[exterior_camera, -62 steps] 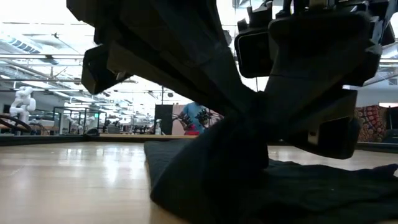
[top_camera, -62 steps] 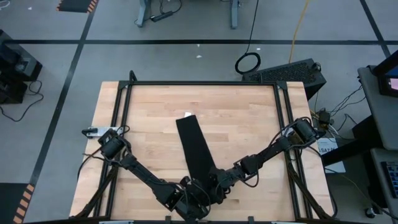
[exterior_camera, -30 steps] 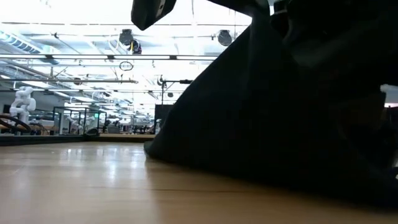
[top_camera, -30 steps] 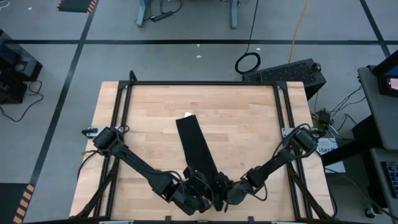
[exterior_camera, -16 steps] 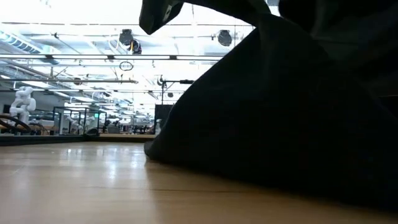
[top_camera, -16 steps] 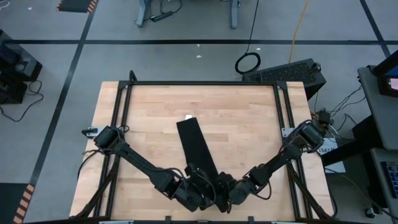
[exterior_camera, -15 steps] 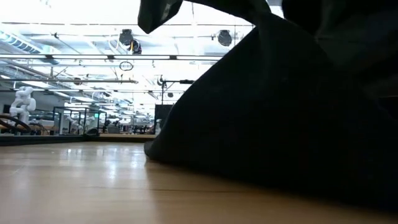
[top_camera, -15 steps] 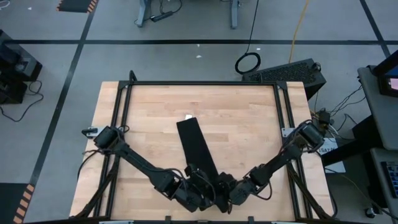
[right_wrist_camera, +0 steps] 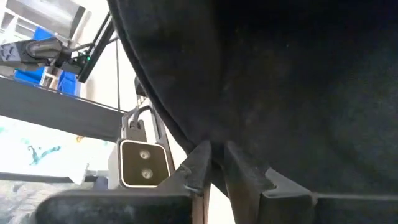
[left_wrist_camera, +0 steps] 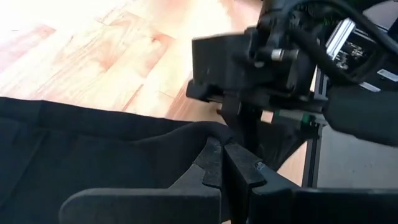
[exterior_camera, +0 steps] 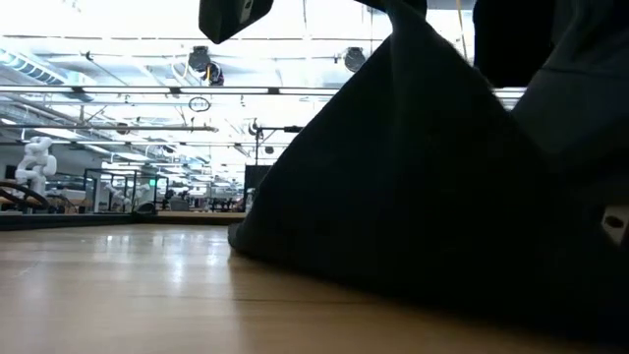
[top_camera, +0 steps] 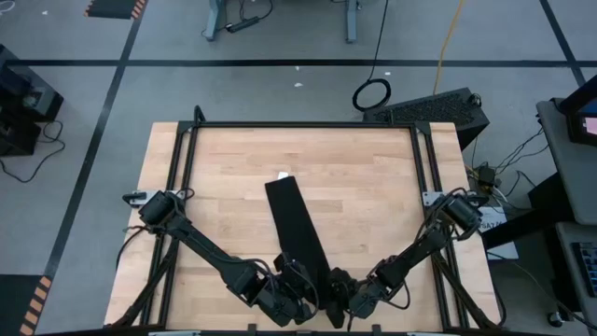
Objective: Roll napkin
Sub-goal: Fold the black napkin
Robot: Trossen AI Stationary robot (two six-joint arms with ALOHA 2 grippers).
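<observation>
The black napkin (top_camera: 297,228), a long matte strip with a white tag, has its near end pinched by the left gripper (left_wrist_camera: 219,163).

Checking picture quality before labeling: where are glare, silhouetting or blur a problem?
Low view: bright ceiling lights silhouette the napkin, with glare on the table. Left wrist view: the far wood is washed out. Right wrist view: the close cloth is blurred.
</observation>
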